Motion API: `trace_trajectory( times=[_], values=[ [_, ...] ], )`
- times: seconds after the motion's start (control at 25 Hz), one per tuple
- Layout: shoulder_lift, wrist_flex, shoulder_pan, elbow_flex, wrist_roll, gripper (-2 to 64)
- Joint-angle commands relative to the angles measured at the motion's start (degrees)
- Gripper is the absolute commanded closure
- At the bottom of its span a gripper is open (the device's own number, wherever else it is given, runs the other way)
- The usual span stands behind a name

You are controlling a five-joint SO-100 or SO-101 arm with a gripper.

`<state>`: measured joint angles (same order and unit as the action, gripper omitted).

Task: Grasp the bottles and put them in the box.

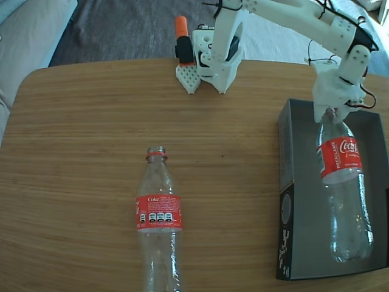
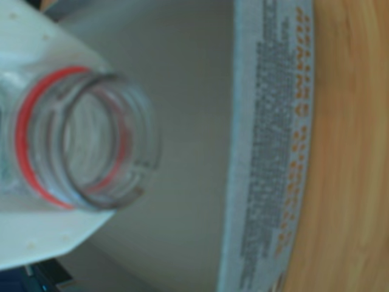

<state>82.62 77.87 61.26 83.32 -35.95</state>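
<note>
At the right of the table [image 1: 79, 121] in the fixed view, the white gripper [image 1: 332, 111] sits over the neck of a bottle [image 1: 344, 182] that lies lengthwise inside the box [image 1: 285, 131], mouth toward the arm's base. The neck disappears under the gripper body. In the wrist view the same bottle's open mouth and red neck ring [image 2: 91, 143] sit against a white finger [image 2: 36, 55], so the gripper appears closed on the neck; the second finger cannot be made out. This bottle is clear, uncapped, with a red wrap label facing up. The box is dark inside, with a black outer side bearing white marks. A second bottle [image 1: 158, 213], same type, lies on the bare wood at centre, well apart from the box, mouth pointing away from the camera; its base is cut off by the lower frame edge. The wrist view is blurred, and the printed text on the box wall [image 2: 273, 152] is unreadable.
</note>
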Motion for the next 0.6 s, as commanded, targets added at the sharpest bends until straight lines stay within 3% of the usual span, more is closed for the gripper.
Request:
trace_trajectory(
  times=[0.0,0.56],
  values=[
    [0.35,-0.70,-0.09,-1.58,-0.09,57.4],
    [-1.67,-0.09,-4.83,-1.49,0.18,57.5]
  ],
)
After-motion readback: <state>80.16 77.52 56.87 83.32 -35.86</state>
